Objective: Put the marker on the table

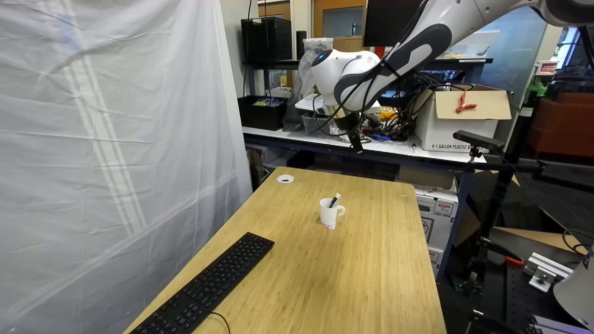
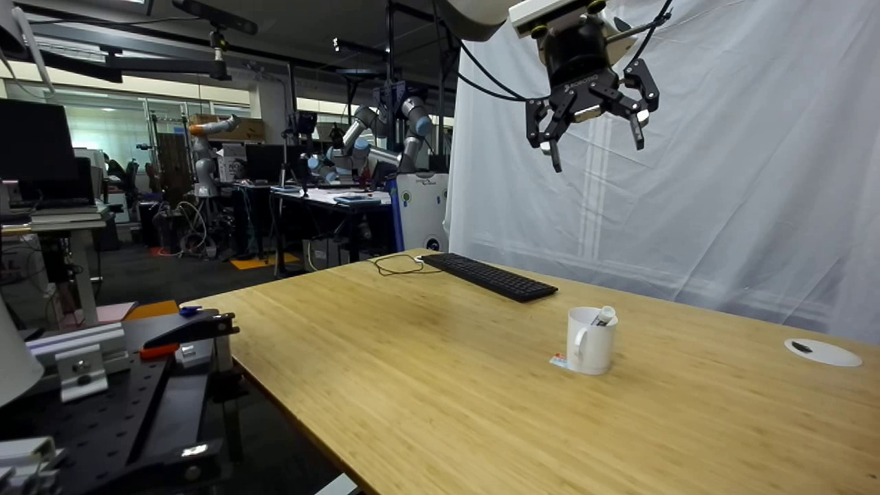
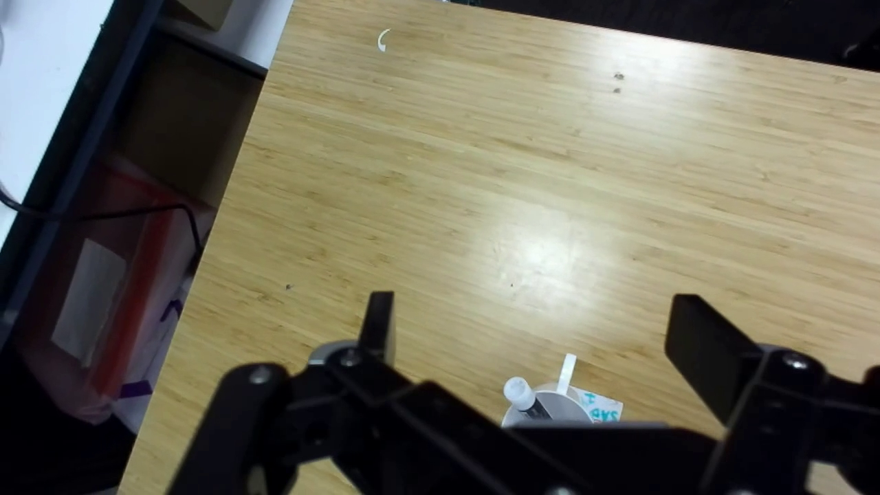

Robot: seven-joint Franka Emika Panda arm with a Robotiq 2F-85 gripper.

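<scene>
white cup holds marker — claw spread above

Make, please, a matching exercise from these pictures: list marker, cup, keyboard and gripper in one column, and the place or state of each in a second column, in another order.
1. marker
2. cup
3. keyboard
4. gripper

A. black, lying flat on the table
B. open, raised in the air
C. leaning, partly inside the cup
D. white, standing upright on the table

Pairs: 1-C; 2-D; 3-A; 4-B
</scene>
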